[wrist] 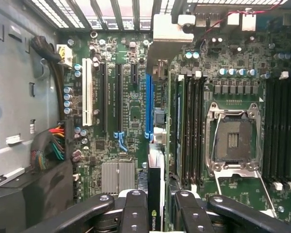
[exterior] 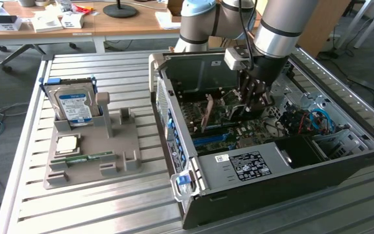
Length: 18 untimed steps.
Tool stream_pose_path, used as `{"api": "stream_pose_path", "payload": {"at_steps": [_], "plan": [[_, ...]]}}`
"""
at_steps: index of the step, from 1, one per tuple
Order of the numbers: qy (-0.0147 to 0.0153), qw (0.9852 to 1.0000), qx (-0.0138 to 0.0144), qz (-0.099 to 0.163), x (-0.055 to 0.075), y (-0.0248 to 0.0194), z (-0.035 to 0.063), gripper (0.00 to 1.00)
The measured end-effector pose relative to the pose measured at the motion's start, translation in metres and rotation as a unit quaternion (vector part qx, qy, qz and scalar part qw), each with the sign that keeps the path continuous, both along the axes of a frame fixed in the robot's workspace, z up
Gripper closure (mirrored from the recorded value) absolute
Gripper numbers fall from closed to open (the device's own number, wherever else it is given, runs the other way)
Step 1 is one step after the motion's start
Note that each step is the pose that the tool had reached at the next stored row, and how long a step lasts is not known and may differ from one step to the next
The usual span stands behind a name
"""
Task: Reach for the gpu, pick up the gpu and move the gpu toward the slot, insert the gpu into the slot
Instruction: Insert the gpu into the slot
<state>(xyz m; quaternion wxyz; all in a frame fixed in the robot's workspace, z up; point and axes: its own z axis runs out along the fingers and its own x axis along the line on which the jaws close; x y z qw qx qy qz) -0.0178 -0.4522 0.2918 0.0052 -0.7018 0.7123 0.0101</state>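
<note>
Mid-carry inside the open case (exterior: 291, 165): gripper (wrist: 155, 206) pinching the gpu (wrist: 155, 194) edge-on above the motherboard (wrist: 131, 111). Needs aligning over the blue slot (wrist: 148, 104), then a straight push down.

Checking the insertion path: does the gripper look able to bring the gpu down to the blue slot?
Probably yes: the gripper, shut on the gpu, hangs inside the open case, and the blue slot looks unobstructed.

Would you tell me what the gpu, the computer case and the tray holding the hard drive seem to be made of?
gpu: green circuit board, likely fibreglass laminate, with a bright metal end bracket.
Computer case: painted black sheet metal outside, bare grey steel inside.
Tray: matte grey plastic, possibly printed.
Hard drive: silver metal under a blue-white label.
</note>
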Motion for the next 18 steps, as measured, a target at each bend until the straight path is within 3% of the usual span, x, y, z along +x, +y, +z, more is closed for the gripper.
{"api": "stream_pose_path", "payload": {"at_steps": [7,18], "plan": [[0.0000,1.0000,-0.0001,0.000,-0.001,0.0000,-0.0008,0.74],[-0.0001,1.0000,0.0000,0.000,-0.021,0.0000,-0.0015,0.74]]}}
